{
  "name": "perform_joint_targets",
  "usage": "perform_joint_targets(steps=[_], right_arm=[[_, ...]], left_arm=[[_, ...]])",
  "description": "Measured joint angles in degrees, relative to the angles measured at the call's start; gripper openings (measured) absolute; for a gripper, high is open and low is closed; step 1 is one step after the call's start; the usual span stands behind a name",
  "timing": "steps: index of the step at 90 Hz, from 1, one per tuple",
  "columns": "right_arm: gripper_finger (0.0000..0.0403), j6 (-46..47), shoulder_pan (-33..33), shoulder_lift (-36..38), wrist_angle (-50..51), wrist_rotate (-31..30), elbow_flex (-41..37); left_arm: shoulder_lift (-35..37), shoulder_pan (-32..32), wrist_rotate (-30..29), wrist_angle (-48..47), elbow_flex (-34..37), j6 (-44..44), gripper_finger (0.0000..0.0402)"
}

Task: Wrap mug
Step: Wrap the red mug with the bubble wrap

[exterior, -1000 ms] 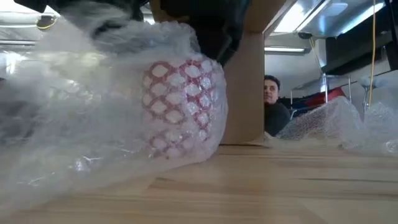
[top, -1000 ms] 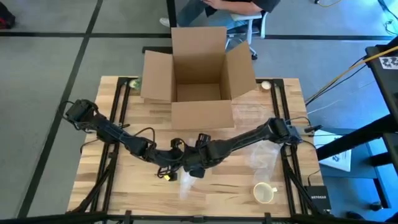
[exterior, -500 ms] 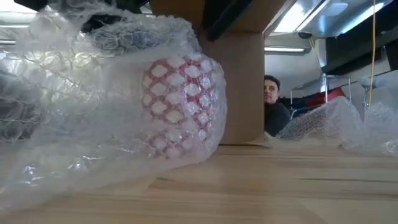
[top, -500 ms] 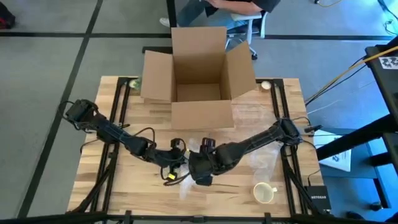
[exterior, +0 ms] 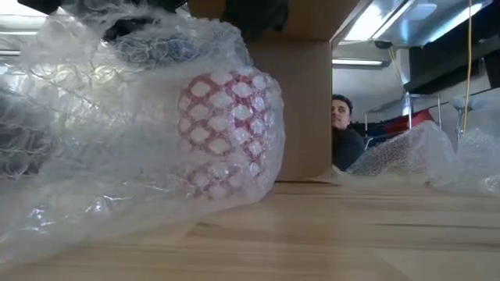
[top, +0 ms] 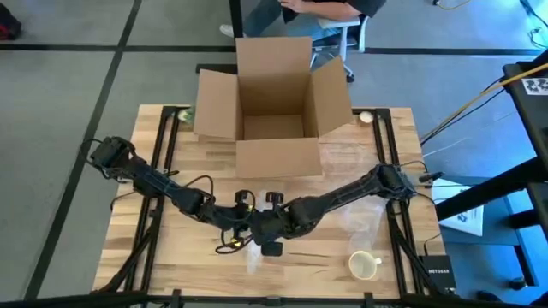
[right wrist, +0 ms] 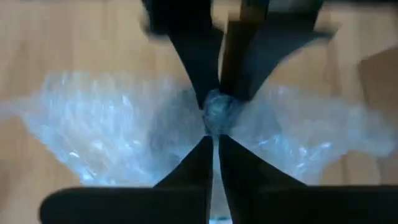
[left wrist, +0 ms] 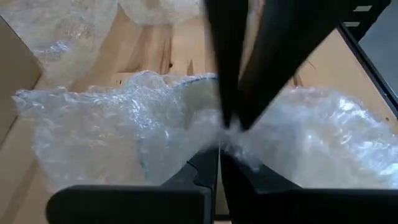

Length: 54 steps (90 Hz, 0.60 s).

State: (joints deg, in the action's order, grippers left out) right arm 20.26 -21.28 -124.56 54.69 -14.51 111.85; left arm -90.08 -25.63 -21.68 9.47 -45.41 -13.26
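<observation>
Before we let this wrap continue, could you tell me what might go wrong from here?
Both the left gripper and the right gripper pinch the same bubble wrap at nearly one spot, so they could collide or tear the film. The red mug stands upright inside the loose wrap; it may roll or slip out if lifted. A second, bare mug stands near the table edge, where a swinging right arm might knock it.
</observation>
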Motion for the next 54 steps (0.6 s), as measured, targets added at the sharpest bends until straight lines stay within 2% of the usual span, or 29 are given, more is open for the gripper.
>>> perform_joint_targets(steps=[20,54], right_arm=[[0.0002,-0.4,0.2,-3.8,1.0,0.2,0.2],[0.0000,0.3,0.4,-4.6,0.2,0.4,0.2]], left_arm=[[0.1,-0.1,-0.1,-0.5,0.1,-0.1,0.0000],[2.6,-0.6,0.2,-3.6,0.0,2.2,0.0000]])
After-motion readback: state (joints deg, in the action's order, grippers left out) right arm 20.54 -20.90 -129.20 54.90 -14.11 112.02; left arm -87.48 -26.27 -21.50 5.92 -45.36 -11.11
